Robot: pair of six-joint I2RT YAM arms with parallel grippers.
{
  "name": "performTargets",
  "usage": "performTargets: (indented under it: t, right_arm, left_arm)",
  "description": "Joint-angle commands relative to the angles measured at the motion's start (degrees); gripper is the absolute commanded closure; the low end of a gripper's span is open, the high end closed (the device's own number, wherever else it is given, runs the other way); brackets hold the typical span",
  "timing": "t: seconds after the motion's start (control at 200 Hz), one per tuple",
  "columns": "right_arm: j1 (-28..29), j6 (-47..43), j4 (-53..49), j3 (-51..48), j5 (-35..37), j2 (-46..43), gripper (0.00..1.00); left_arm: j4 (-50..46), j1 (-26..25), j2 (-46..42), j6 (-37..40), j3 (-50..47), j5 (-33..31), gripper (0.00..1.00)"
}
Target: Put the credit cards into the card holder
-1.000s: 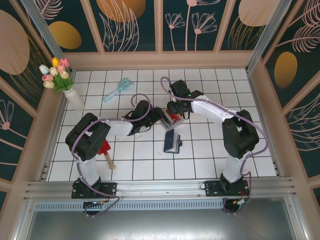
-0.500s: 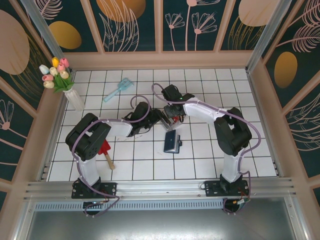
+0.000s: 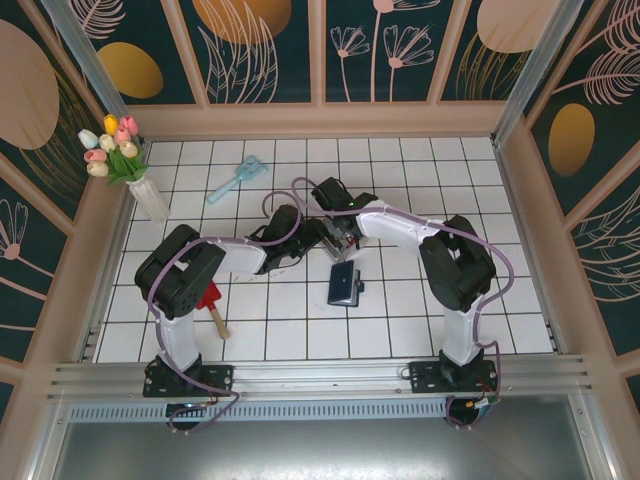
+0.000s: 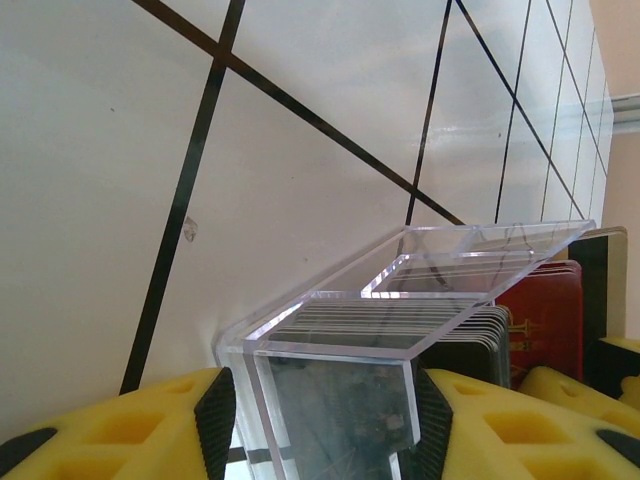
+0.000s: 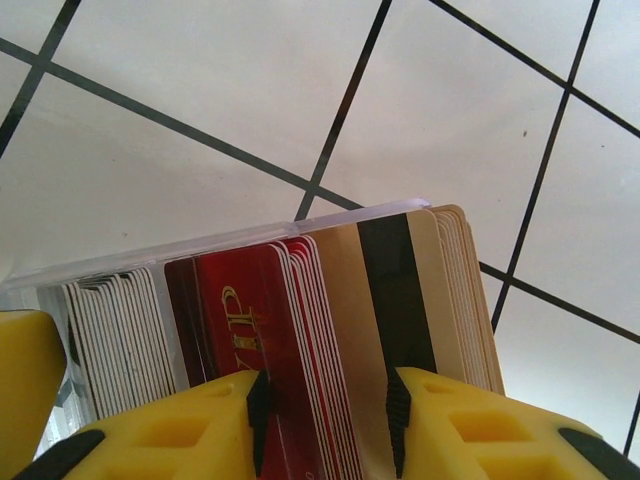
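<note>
so, count first: one card holder (image 3: 345,284), one clear rack (image 4: 400,300), and a pile of credit cards (image 5: 300,330) standing in it: a red bunch, a tan-gold bunch, one with a black stripe; seen edge-on there are too many to count. My left gripper (image 4: 325,425) is clamped on the rack's end. My right gripper (image 5: 325,420) is part open over the red and tan bunch. Since a second ago my right arm has swung in left over the rack; the card holder and left arm haven't budged. The holder lies just nearside of the rack, not touching. Bare table (image 3: 420,320) lies to the right, walls well off, brush (image 3: 236,178) and vase (image 3: 150,200) far left
</note>
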Motion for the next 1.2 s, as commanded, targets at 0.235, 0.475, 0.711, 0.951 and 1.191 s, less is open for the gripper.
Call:
performTargets:
  t: [0.235, 0.475, 0.711, 0.951, 1.191]
  right_arm:
    - [-0.1, -0.4, -2.2, 1.2, 5.6, -0.5, 0.63]
    - [0.0, 0.1, -2.8, 1.5, 5.8, -1.0, 0.65]
    - [-0.1, 0.2, -3.7, 2.5, 6.1, -1.9, 0.65]
    - [-0.1, 0.2, -3.7, 2.3, 5.6, -1.6, 0.66]
    - [-0.1, 0.6, -3.8, 2.3, 5.0, -2.4, 0.78]
  left_arm:
    - [0.4, 0.2, 1.6, -0.5, -0.5, 0.6, 0.47]
    - [0.3, 0.1, 1.5, -0.4, -0.8, 0.5, 0.47]
    - [0.2, 0.1, 1.8, -0.2, -0.4, 0.7, 0.48]
    - [0.3, 0.2, 1.6, -0.3, -0.5, 0.7, 0.48]
    - [0.2, 0.2, 1.7, -0.3, -0.2, 0.8, 0.48]
